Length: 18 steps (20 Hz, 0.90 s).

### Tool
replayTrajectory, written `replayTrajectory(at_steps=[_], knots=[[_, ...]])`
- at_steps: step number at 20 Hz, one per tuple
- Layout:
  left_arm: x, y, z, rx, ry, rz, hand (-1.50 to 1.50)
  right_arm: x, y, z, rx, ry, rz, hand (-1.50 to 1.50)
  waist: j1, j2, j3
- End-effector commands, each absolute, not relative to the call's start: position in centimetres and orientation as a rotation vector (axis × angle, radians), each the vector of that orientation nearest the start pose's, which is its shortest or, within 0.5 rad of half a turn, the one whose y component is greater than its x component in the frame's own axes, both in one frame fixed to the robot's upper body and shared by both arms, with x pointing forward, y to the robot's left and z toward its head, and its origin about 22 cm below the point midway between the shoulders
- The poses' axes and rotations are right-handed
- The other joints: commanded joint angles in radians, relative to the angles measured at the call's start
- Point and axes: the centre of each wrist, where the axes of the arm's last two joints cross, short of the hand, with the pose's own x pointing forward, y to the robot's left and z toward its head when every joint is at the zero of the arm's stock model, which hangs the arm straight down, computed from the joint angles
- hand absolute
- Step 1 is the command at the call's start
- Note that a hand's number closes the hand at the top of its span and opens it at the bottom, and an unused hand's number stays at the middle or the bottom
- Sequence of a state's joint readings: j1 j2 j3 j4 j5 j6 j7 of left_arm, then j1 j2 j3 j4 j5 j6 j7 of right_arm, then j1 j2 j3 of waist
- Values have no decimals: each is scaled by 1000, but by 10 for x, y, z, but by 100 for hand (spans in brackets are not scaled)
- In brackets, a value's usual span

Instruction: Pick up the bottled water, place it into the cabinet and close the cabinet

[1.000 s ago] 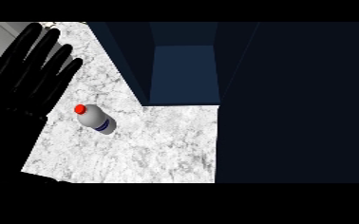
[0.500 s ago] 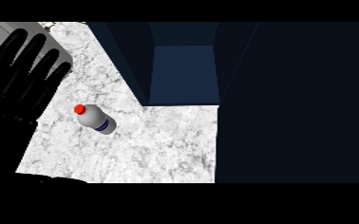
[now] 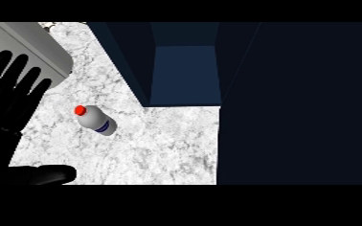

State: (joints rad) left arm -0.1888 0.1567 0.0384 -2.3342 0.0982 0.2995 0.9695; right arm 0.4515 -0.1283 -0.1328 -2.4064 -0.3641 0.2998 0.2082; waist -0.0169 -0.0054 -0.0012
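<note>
While the bottled water (image 3: 95,120) stands ungrasped on the tabletop (image 3: 170,148), your left hand (image 3: 21,93) is spread wide; grasp it next

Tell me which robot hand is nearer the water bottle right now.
Left. The left robot hand is open just left of the bottle, not touching; no right robot hand is in view.
</note>
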Motion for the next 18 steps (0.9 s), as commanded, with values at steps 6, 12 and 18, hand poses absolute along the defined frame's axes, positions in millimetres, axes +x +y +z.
replayTrajectory(at_steps=[6,12,18], knots=[[213,265,162,37,-1441,142,-150,77,-281,163,250,-1915,129,-150,-9,3,0],[221,288,118,75,-1427,90,-150,66,-280,165,283,-1891,124,-150,-16,1,-2],[247,304,82,101,-1405,86,-150,63,-282,160,276,-1899,126,-150,-19,3,-1]])
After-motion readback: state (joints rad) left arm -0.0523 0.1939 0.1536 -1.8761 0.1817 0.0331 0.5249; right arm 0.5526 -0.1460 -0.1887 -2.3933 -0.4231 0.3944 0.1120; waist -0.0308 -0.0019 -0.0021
